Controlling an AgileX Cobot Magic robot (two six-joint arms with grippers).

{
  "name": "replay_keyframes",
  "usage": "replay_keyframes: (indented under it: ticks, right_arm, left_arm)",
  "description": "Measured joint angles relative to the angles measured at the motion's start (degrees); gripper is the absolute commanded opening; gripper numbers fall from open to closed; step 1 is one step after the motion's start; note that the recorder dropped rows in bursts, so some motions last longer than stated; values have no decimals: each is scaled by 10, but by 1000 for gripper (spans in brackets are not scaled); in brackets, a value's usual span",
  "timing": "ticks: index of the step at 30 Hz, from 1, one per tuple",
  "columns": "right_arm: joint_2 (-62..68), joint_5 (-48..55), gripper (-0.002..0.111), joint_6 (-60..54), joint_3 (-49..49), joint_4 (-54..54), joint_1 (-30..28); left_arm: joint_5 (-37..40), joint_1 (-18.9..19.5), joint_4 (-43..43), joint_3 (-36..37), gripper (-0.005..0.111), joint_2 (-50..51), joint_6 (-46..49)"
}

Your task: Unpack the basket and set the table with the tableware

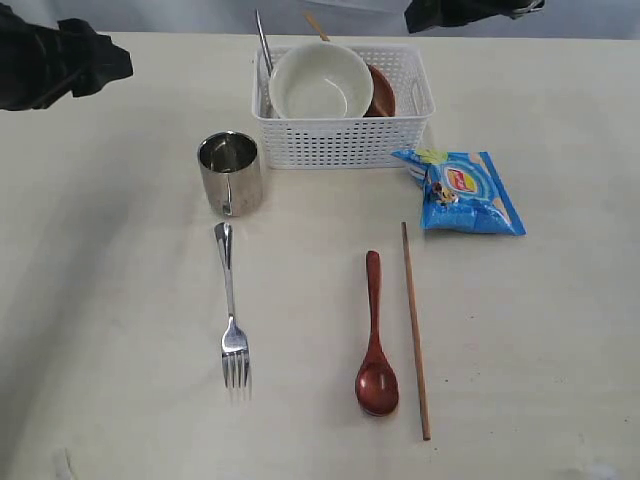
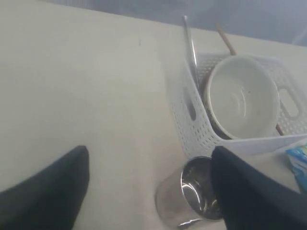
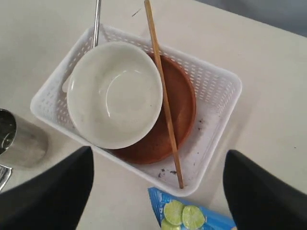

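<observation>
The left gripper hung above the table at the exterior view's 10 o'clock, its fingers spread wide and empty, with the steel cup upright well away to its right. The right gripper, equally wide and empty, hovered near 1 o'clock over the basket. The basket sat at 12 o'clock holding the bowl, plate, knife and a chopstick. The cup stood at the basket's 8 o'clock. The fork, spoon and second chopstick lay toward 6 o'clock.
</observation>
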Motion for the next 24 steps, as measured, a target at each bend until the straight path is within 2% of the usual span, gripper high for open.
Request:
replay_keyframes:
  ticks: [11, 24]
  right_arm:
    - [0, -44, 71, -24, 80, -1, 0]
    - [0, -68, 71, -29, 97, -2, 0]
  left_arm:
    - [5, 0, 0, -1, 67, 0, 12]
    - [4, 0, 0, -1, 69, 0, 25]
